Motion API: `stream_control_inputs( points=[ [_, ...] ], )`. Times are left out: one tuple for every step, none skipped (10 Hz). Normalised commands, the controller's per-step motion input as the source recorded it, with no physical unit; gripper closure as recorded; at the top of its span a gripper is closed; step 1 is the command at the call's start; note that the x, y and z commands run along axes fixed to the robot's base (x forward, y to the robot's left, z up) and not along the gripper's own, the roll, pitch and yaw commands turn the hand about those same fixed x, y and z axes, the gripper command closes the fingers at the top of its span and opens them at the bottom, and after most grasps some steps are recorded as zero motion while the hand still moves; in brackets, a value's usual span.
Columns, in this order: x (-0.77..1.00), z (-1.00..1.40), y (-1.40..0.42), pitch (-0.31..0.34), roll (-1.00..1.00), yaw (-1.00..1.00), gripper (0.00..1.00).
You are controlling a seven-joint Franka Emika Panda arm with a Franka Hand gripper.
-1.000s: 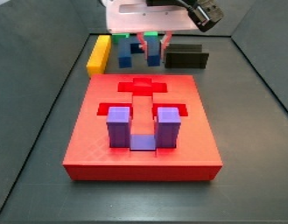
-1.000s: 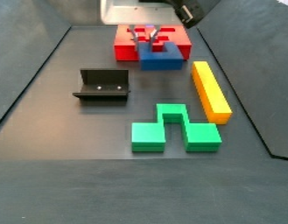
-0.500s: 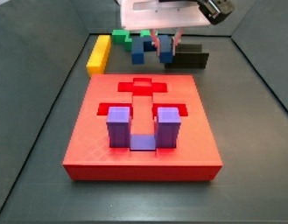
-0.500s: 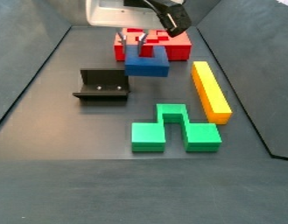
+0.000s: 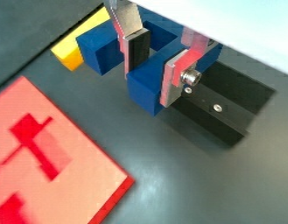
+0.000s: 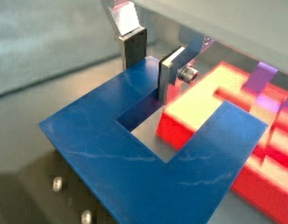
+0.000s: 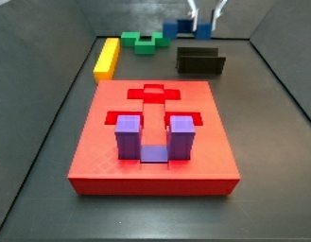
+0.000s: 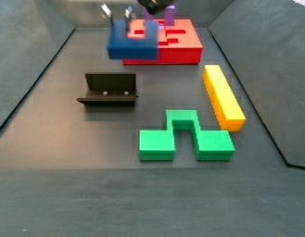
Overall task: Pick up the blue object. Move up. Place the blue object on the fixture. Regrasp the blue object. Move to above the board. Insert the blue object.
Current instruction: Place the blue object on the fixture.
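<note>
Risk: blue object [image 5: 146, 83] is pinched on one prong only, so its mass hangs off to one side of the jaws. It could swing or slip in the grip and reach the fixture [image 5: 222, 105] skewed, catching a wall instead of seating in the trough.

Gripper [image 5: 156, 54] is aloft, carrying the block clear of the worktop [image 8: 68, 139]. Jaws narrowly parted, clamped on a prong; silver fingers [image 6: 134, 48] press both faces. Fixture lies below and just beside the jaws; red board [image 7: 151, 132] well apart.
</note>
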Motion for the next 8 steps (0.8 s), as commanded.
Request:
stream_control_inputs(
  points=[
    [0.78,0.17,0.07,-0.251,-1.00,-0.26,1.00],
    [0.75,-0.01,0.28,-0.574,-0.91,-0.19,1.00],
    [0.85,-0.21,0.47,-0.626,-0.62,-0.09,1.00],
    [0.81,-0.24,0.50,-0.551,-0.61,0.00,1.00],
    [0.77,-0.22,0.63,-0.311,-0.73,0.00,1.00],
    [0.59,-0.42,0.63,0.214,-0.64,0.00,1.00],
    [0.30,-0.19,0.54,0.674,-0.71,0.00,1.00],
    [0.24,-0.07,0.50,0.877,-0.67,0.00,1.00]
  ],
)
